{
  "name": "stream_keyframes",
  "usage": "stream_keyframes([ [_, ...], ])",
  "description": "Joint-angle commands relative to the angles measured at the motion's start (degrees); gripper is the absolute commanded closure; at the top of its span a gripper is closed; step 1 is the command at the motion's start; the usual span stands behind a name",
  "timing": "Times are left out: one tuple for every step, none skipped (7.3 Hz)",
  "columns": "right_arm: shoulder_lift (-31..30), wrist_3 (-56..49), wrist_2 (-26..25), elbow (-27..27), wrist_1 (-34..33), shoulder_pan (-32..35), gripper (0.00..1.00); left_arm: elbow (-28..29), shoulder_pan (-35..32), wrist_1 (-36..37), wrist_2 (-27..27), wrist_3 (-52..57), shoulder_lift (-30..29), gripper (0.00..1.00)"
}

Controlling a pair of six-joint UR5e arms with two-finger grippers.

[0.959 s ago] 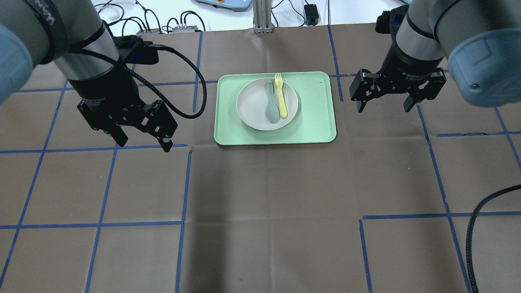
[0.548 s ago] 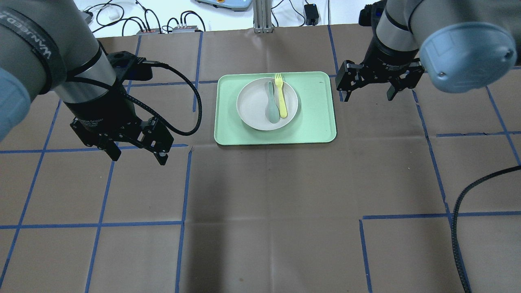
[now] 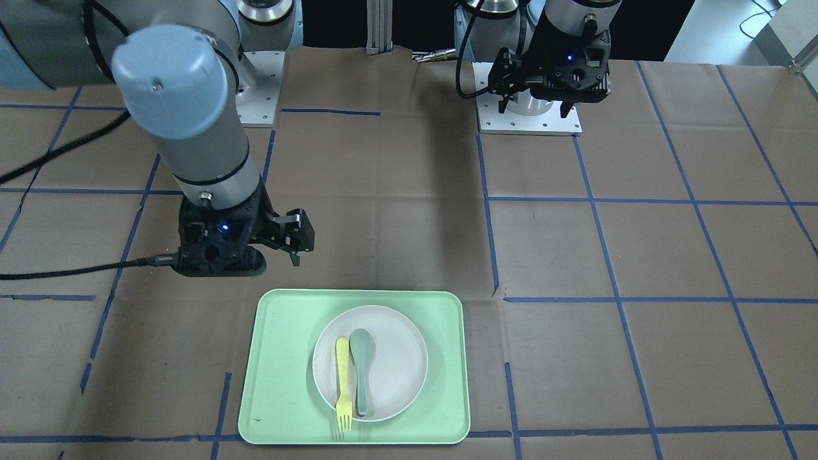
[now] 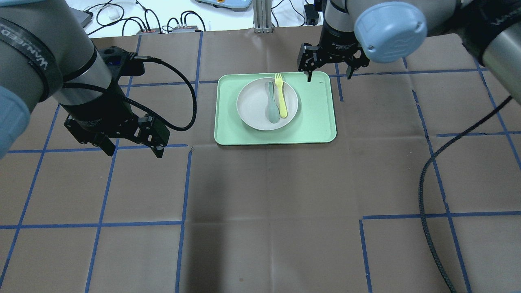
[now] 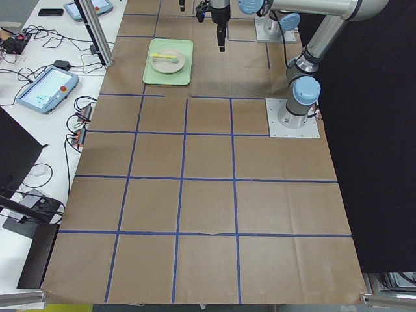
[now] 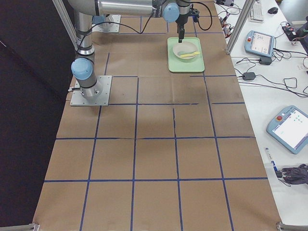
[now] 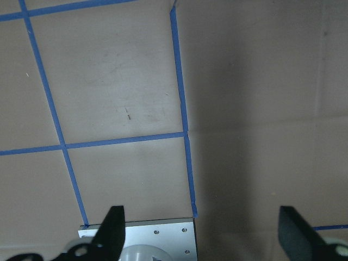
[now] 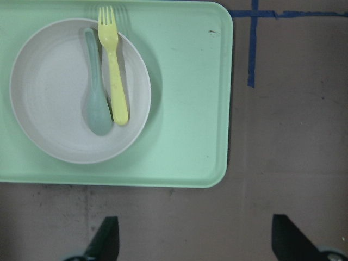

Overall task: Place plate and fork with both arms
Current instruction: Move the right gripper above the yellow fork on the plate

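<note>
The off-white plate (image 4: 252,106) sits on the light-green tray (image 4: 317,122), with the yellow fork (image 4: 280,97) lying across its right side, tines over the far rim. My right gripper (image 4: 329,75) is open and empty, hovering over the tray's far right corner. The right wrist view shows the plate (image 8: 49,81) and fork (image 8: 114,70) ahead of its spread fingers (image 8: 106,242). My left gripper (image 4: 134,153) is open and empty, well left of the tray over bare table. The front view shows the plate (image 3: 396,358) and fork (image 3: 343,383) too.
A grey-green spoon (image 4: 272,105) lies in the plate beside the fork. The brown table has blue tape lines. A black cable (image 4: 427,191) trails at the right. Cables and boxes sit past the far edge. The left wrist view shows an arm's base plate (image 7: 141,234).
My right gripper has moved left and farther away, from right of the tray to over its far right corner. My left gripper has drifted slightly left. Plate, fork and spoon have not moved.
</note>
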Motion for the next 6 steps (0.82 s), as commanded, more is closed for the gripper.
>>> stream_keyframes([
  [8.7,1.8,-0.3,-7.4,-1.4,3.3,0.0,-0.3,0.1,1.9,0.0,-0.2,0.0,0.01],
  [12.1,2.4,-0.3,-10.7,-1.3,3.7,0.0,-0.5,0.0,2.0,0.0,-0.6,-0.5,0.01],
  [14.5,4.3,-0.2,-12.2,-1.3,3.8,0.0,-0.8,0.0,3.8,0.0,-0.8,-0.8,0.01],
  [15.7,4.9,-0.1,-12.2,-2.9,3.8,0.01,-1.0,0.0,4.2,0.0,-0.7,-0.7,0.0],
  [16.7,4.9,-0.1,-12.2,-3.6,3.8,0.04,-1.9,0.0,4.3,0.0,-0.6,-0.1,0.0],
  [17.4,4.9,-0.1,-12.2,-4.5,3.8,0.11,-2.8,0.1,4.4,0.0,-0.6,0.2,0.0],
])
